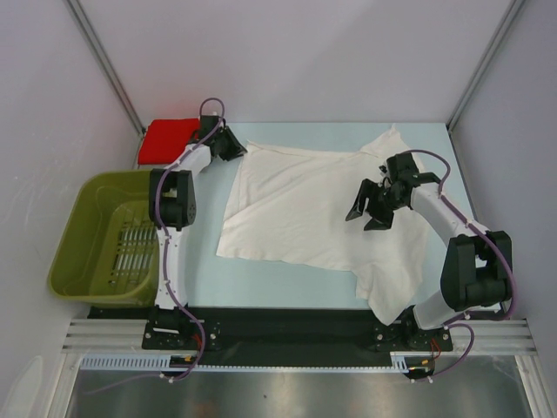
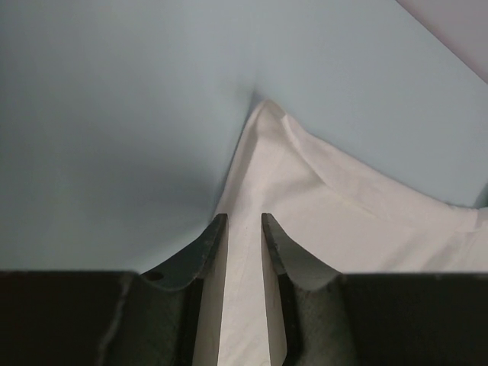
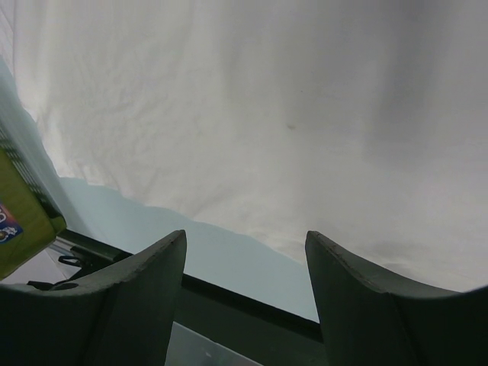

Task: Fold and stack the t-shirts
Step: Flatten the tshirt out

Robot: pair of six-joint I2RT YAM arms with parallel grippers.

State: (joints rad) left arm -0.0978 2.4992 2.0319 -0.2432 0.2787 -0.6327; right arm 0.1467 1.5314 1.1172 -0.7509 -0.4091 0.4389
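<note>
at upper left, the left gripper (image 2: pixel 244 219) stood narrow astride the white t-shirt (image 1: pixel 300 209) corner, grip unclear; thin cloth could slip free. right gripper (image 1: pixel 372 212) hung spread, mid-right.

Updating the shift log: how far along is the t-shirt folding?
Done: the red t-shirt looks folded, at the far left corner of the table. In hand: the left end effector sits at the far left corner of the white t-shirt, jaws narrow; the right end effector hovers open above it. Left: folding the mostly spread white t-shirt, then stacking.
</note>
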